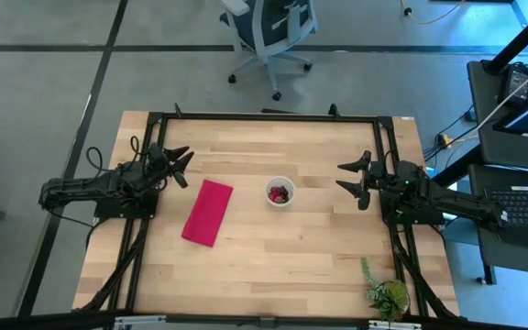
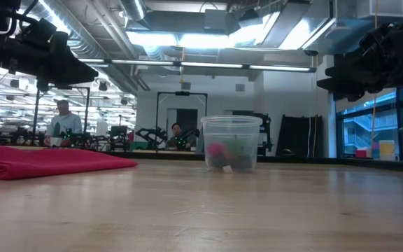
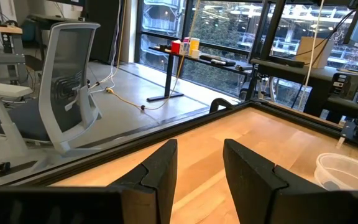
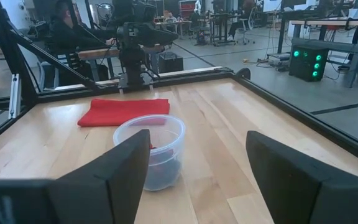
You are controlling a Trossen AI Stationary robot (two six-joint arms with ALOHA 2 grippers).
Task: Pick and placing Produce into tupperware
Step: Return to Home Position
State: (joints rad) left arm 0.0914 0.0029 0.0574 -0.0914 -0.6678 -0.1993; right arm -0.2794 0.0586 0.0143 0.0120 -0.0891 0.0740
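Observation:
The tupperware [image 1: 280, 192], a small round clear cup, stands upright on its base in the middle of the table, also seen in the low view [image 2: 231, 143] and right wrist view [image 4: 153, 149]. Produce [image 1: 280, 193], small dark red and brighter red fruits, lies at its bottom. My left gripper [image 1: 181, 165] hovers open at the table's left edge, pointing level, well away from the cup; its fingers [image 3: 166, 168] hold nothing. My right gripper [image 1: 354, 180] hovers open at the right edge, level, facing the cup with a wide empty gap.
A folded magenta cloth [image 1: 207, 212] lies flat left of the cup. A green leafy plant [image 1: 385, 292] sits at the near right corner. A black frame [image 1: 264, 116] rims the table. People sit in the room behind [image 2: 63, 120]. An office chair [image 1: 269, 32] stands beyond the far edge.

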